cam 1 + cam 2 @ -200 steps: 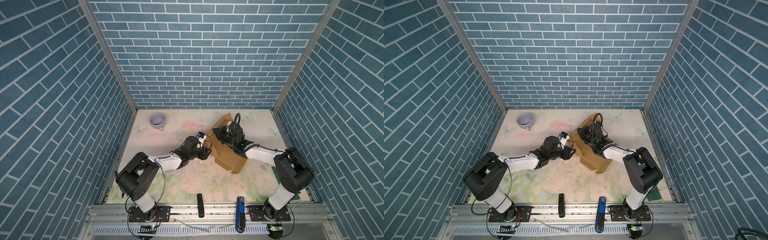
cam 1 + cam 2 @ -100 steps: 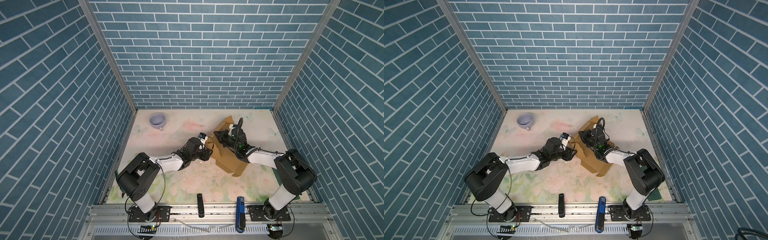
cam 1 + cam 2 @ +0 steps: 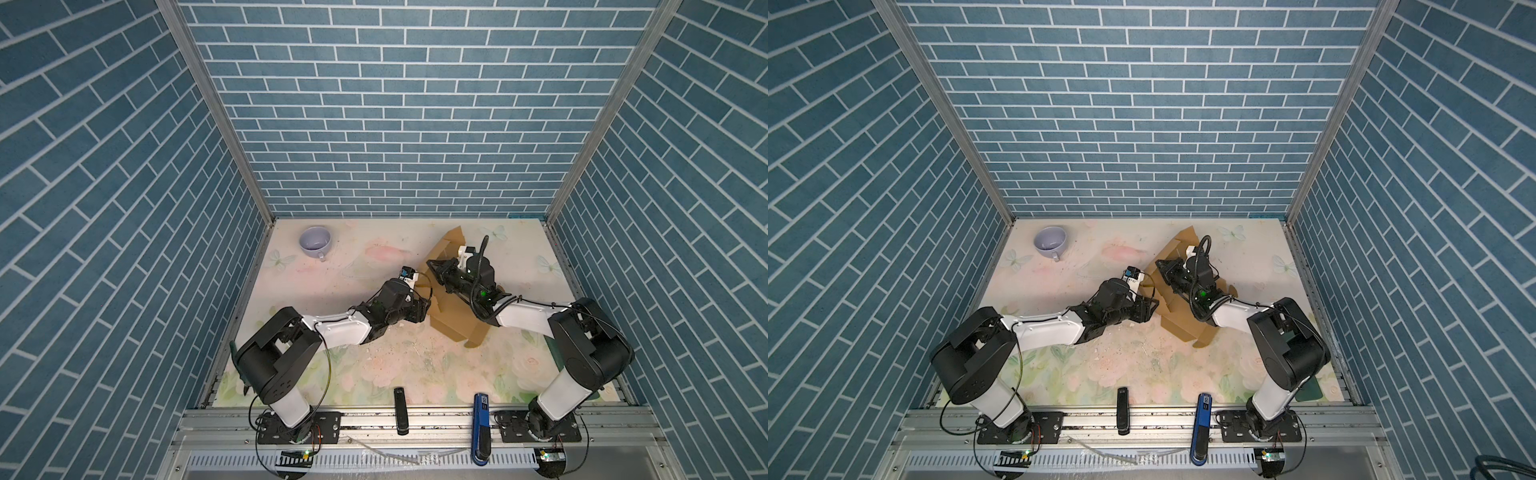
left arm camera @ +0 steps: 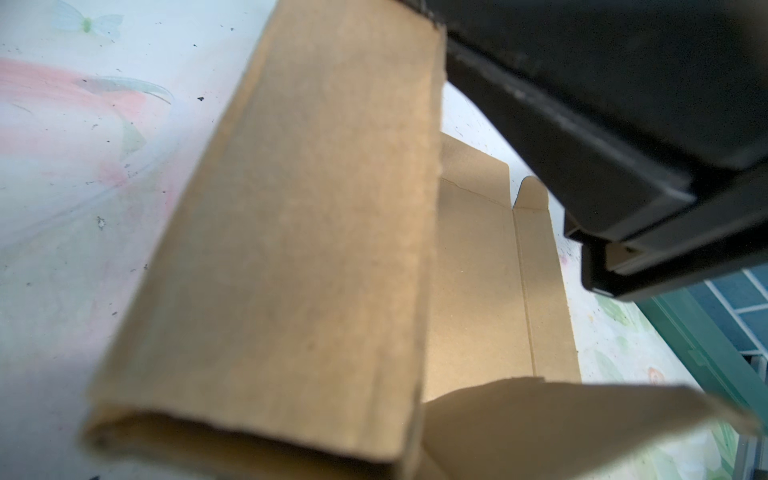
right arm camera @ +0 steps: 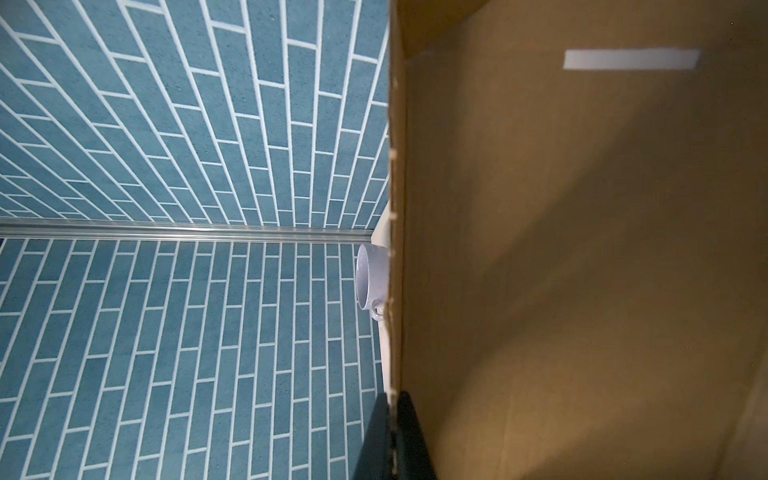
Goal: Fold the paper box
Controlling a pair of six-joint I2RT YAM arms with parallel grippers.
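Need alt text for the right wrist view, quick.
The right hand pinches the edge of the tan cardboard box sheet, which fills about half the frame. Beyond that edge are blue brick-pattern walls and a pale lilac handled cup, partly hidden by the cardboard.

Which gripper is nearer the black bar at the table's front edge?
Left. The left gripper is at the left side of the box, behind the black bar. The right gripper, shut on the box's edge, is even farther back.

Paper box (image 3: 455, 326), partly folded
I see my right hand (image 3: 432, 266) at its eleven o'clock, left hand (image 3: 423, 309) at nine.
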